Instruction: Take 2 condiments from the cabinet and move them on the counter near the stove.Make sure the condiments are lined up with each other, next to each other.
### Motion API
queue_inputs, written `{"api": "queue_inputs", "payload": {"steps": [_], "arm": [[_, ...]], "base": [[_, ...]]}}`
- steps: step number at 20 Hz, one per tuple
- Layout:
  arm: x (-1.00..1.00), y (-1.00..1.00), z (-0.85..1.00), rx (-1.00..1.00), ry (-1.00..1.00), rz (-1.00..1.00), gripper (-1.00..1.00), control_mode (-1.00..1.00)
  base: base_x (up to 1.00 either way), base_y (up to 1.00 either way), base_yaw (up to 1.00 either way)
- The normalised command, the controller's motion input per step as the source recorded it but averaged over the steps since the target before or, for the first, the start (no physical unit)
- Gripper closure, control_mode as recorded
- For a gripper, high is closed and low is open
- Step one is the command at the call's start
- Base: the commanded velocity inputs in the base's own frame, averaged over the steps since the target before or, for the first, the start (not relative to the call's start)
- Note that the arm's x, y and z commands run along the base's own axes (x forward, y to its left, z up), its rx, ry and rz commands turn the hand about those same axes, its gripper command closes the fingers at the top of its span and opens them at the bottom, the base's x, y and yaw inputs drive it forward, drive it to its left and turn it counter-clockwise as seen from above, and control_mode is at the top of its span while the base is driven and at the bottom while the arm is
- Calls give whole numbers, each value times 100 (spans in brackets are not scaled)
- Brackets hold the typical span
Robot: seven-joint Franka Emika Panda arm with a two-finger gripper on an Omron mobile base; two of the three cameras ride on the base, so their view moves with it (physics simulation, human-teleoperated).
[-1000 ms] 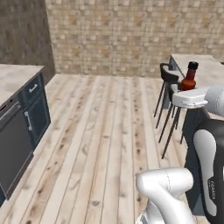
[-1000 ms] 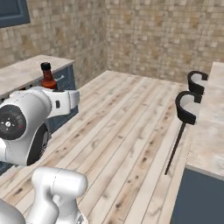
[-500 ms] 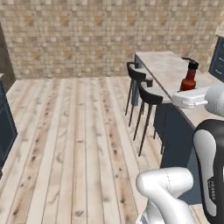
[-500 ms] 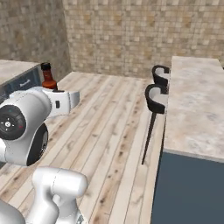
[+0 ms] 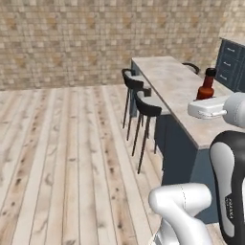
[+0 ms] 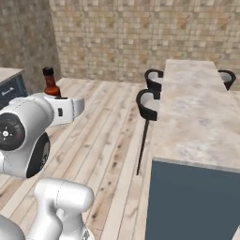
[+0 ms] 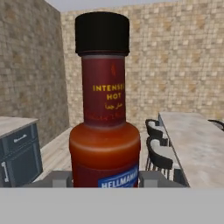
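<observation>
Jaws closed on the hot-sauce bottle, gripping low on its body, partly open to its width. Bottle upright, carried in the air above wood floor, beside the island surface with black stools.

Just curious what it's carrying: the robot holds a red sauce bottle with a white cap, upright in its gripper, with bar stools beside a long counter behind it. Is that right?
Not quite: the cap is black, not white, as the hand view shows plainly. The rest stands: the red sauce bottle sits upright in the gripper, with the bar stools beside the long counter behind it.
</observation>
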Motion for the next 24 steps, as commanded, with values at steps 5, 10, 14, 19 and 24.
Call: {"api": "queue_inputs", "payload": {"steps": [5, 10, 14, 19, 24], "arm": [[0, 0, 0, 0, 0, 0, 100, 100], [0, 0, 0, 0, 0, 0, 100, 100], [0, 0, 0, 0, 0, 0, 100, 100], [0, 0, 0, 0, 0, 0, 100, 100], [0, 0, 0, 0, 0, 0, 100, 100]], "base": [[14, -79, 7], [1, -100, 7], [13, -100, 6], [11, -100, 1], [19, -90, 0]]}}
